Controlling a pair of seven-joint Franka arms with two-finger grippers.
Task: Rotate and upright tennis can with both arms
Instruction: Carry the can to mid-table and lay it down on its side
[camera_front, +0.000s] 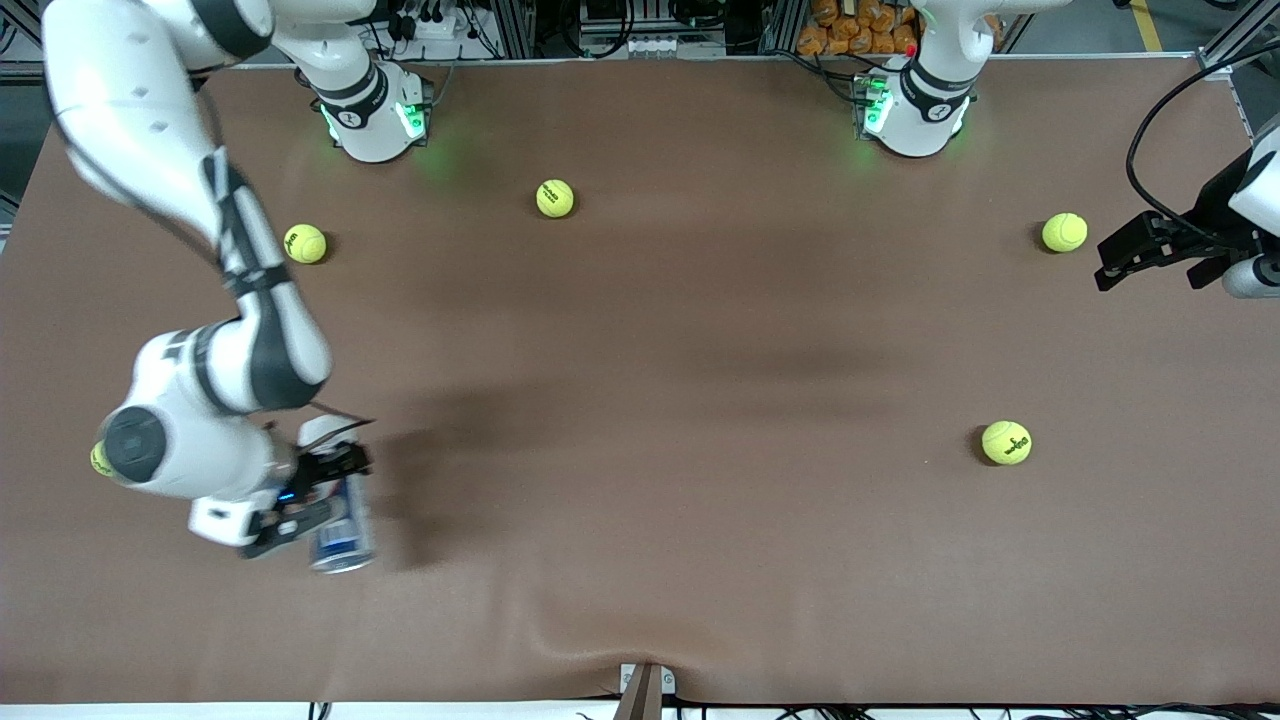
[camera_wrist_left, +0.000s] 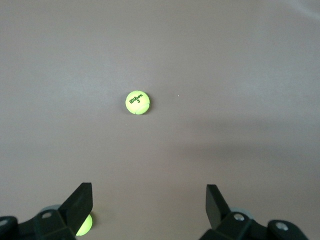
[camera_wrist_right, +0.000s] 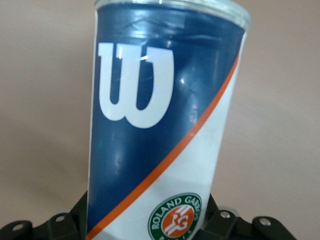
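Tennis can (camera_front: 342, 530), a slim blue-and-white cylinder with an orange stripe and silvery rim, sits clamped between the fingers of my right gripper (camera_front: 305, 500) at the right arm's end of the brown table (camera_front: 640, 400), near the front camera; its contents cannot be made out. My left gripper (camera_front: 1150, 250) waits, fingers spread, above a yellow-green tennis ball (camera_wrist_left: 137, 102); another ball (camera_wrist_left: 82, 225) is half hidden by one finger.

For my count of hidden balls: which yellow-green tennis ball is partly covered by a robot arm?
The yellow-green tennis ball at the right arm's end of the table; the arm's white wrist hides most of it. The other four lie in full view.
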